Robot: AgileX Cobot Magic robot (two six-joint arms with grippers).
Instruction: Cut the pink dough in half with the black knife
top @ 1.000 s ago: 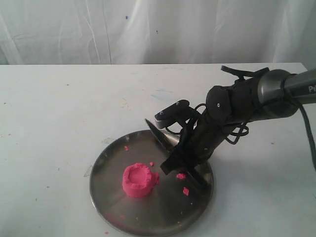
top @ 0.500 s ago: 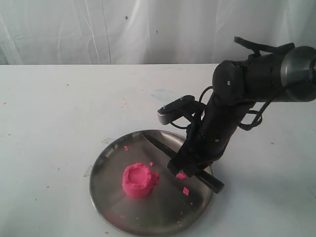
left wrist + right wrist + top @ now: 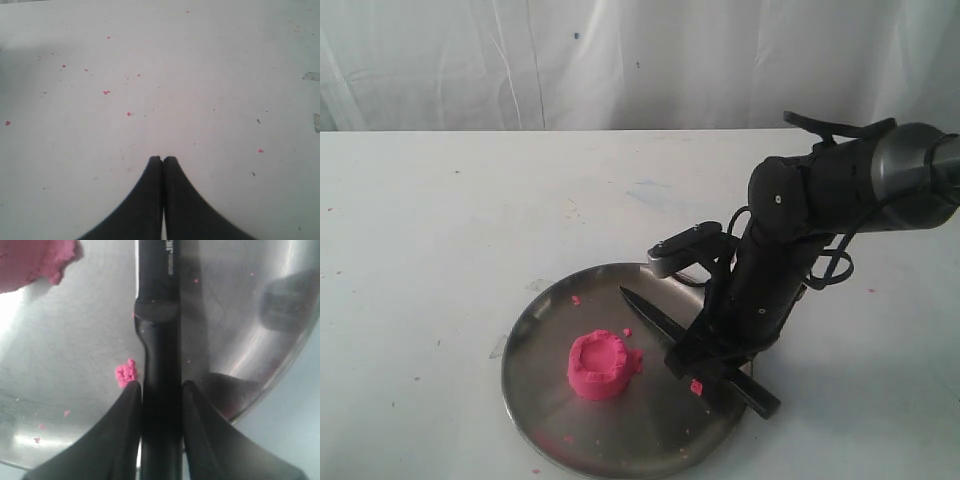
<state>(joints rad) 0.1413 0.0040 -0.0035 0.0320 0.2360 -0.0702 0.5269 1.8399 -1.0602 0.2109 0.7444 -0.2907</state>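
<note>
Only our left wrist view showed the left hand (image 3: pixel 162 162) pressed closed, empty, above the crumb-speckled worktop (image 3: pixel 200 75). Our right hand (image 3: pixel 160 392) clamped the black knife (image 3: pixel 157 340); the pink dough (image 3: pixel 600 364) sat whole, dented on top.

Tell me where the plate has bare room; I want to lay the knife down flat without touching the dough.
The steel plate is bare along its far rim, beyond the pink dough, and along the near rim in front of it. The right side is crowded: the right gripper grips the black knife there among pink crumbs.
</note>
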